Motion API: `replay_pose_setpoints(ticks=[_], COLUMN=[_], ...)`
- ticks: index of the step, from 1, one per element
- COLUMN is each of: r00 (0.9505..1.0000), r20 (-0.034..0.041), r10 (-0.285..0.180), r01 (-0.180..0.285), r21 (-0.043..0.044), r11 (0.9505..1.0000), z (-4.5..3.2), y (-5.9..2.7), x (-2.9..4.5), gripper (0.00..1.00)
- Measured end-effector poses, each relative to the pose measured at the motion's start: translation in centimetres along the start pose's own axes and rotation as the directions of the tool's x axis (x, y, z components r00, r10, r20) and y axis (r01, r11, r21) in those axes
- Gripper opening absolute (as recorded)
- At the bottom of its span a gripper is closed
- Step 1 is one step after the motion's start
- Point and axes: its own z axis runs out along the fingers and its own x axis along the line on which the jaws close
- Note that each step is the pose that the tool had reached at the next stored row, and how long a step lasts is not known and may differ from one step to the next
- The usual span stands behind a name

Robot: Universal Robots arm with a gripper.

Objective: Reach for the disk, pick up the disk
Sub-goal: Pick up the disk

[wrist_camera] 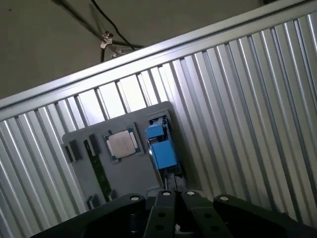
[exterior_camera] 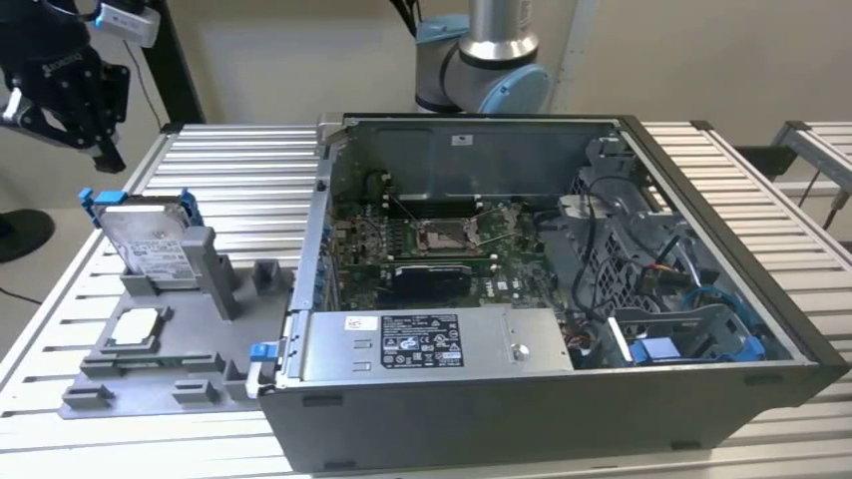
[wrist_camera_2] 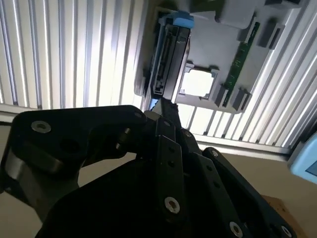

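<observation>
**A:** Reach status?

**B:** Gripper [exterior_camera: 104, 150] hangs at 11 o'clock of the disk [exterior_camera: 144, 244] in the exterior view, well apart from it and holding nothing. In both wrist views the jaws look drawn close together.

**A:** Disk location?

**B:** It stands on edge in the grey fixture [exterior_camera: 200, 354], at 9 o'clock of the open PC case [exterior_camera: 533, 409]. Label side faces the exterior camera, with blue rails [exterior_camera: 88, 198] at its upper corners.

**A:** Tips for the approach?

**B:** My judgement: the jaws need to be wider than the disk's thickness. Square them to the flat faces and come straight down on the top edge, between the rails. The grey post [exterior_camera: 200, 261] sits just beside the disk at 3 o'clock and is likely to snag, so stay off it.

**A:** Surroundings?

**B:** Plain wall [exterior_camera: 293, 60] behind, and bare floor [wrist_camera: 49, 44] with loose cables [wrist_camera: 106, 37]. The table [exterior_camera: 226, 170] is slatted aluminium. The CPU chip [exterior_camera: 138, 326] lies flat on the fixture at 6 o'clock of the disk, with a memory stick [wrist_camera_2: 242, 52] near it in the second wrist view.
</observation>
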Motion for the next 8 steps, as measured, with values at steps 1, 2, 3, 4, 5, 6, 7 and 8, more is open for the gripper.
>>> replay_pose_setpoints(ticks=[1,2,3,4,5,6,7,8], r00=[0.9998,0.9993,0.9987,0.9978,0.9969,0.9958,0.9944,0.9931], r20=[0.0003,0.0006,0.0006,0.0007,0.001,0.0012,0.0015,0.0017], r10=[-0.019,-0.036,-0.052,-0.066,-0.079,-0.091,-0.106,-0.117], r01=[0.019,0.036,0.052,0.066,0.079,0.091,0.106,0.117], r21=[-0.001,-0.0023,-0.004,-0.0061,-0.0071,-0.0077,-0.0085,-0.0094], r11=[0.9998,0.9993,0.9987,0.9978,0.9969,0.9958,0.9944,0.9931], z=[0.04,0.08,0.13,0.21,0.3,0.38,0.48,0.56], y=[0.0,0.0,0.0,0.0,0.01,0.02,0.04,0.04], x=[0.0,0.0,0.01,0.02,0.03,0.03,0.04,0.06], gripper=[0.0,0.0,0.0,0.0,0.0,0.0,0.0,0.0])
